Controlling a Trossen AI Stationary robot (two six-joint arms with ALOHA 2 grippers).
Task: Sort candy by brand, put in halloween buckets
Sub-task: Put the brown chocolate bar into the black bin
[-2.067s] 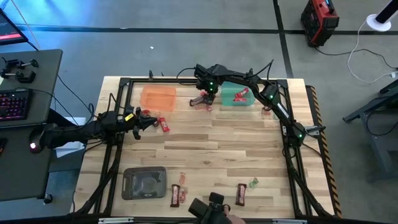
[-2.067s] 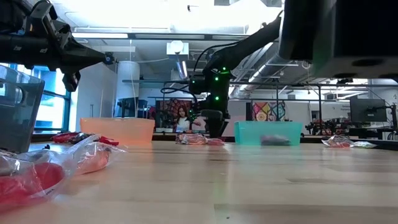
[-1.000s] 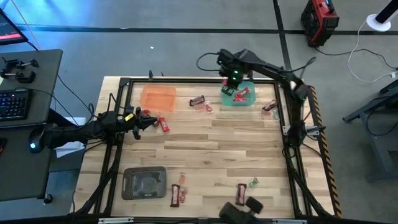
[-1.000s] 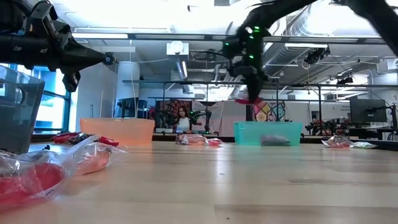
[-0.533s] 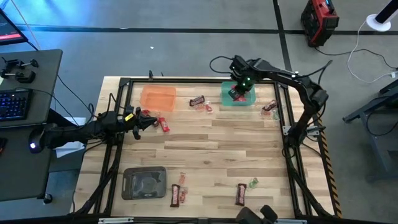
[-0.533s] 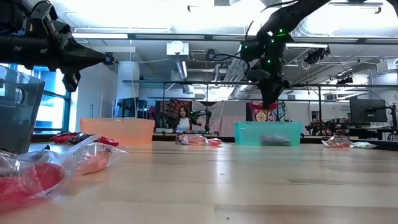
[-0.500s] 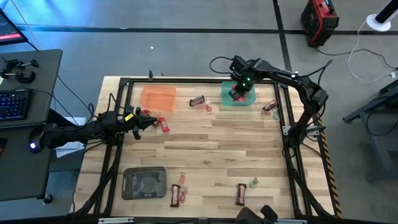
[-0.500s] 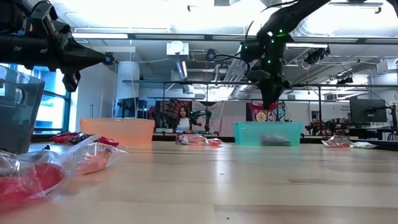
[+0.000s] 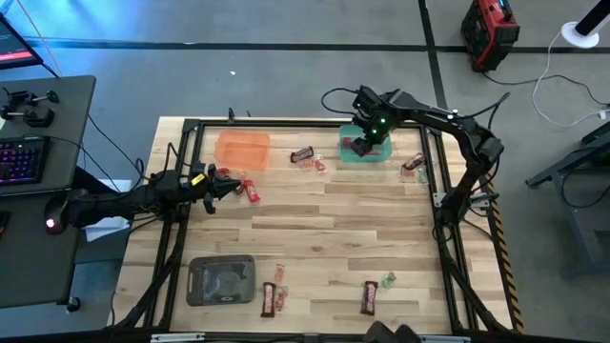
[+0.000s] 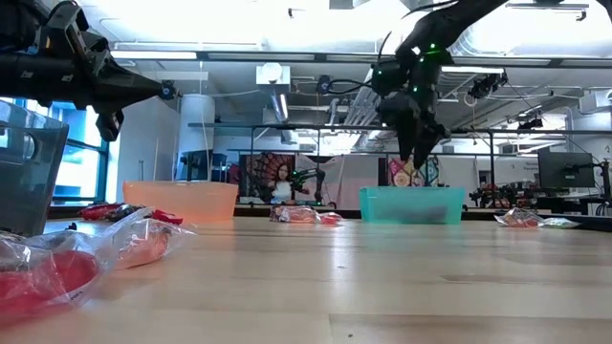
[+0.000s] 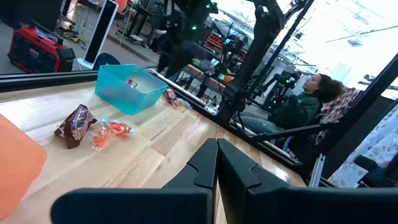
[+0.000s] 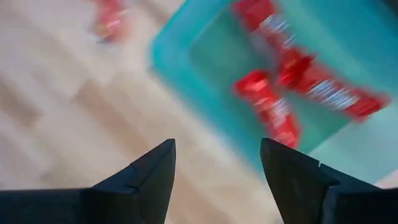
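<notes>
Left gripper [image 9: 212,181]: parked at the desk's [image 9: 324,238] left edge beside a red candy cluster [image 9: 243,187], fingers pressed together, idle. Grey bucket [image 9: 221,280]: near-left corner, red pieces [image 9: 279,273] and a dark brown bar [image 9: 270,299] just beside it, the bar's long axis running front to back. Orange bucket [image 9: 242,150]: far left-centre, nothing visible inside. Brown-and-red pair [image 9: 307,157]: loose between the orange and green buckets, brown wrapper's long axis roughly across the desk. Second brown bar [image 9: 369,297] with a pale green sweet [image 9: 388,280]: near edge, right of centre, long axis front to back. Green bucket [image 9: 365,146]: far right-centre, holding red candy [image 12: 280,93] lying on a diagonal. Right gripper [image 10: 418,148]: poised over this bucket, jaws spread and empty; half a second ago it held a red piece above the rim, so that piece is judged delivered and another red item counts as sorted. Last cluster [image 9: 414,164]: just right of the green bucket, unsorted.
</notes>
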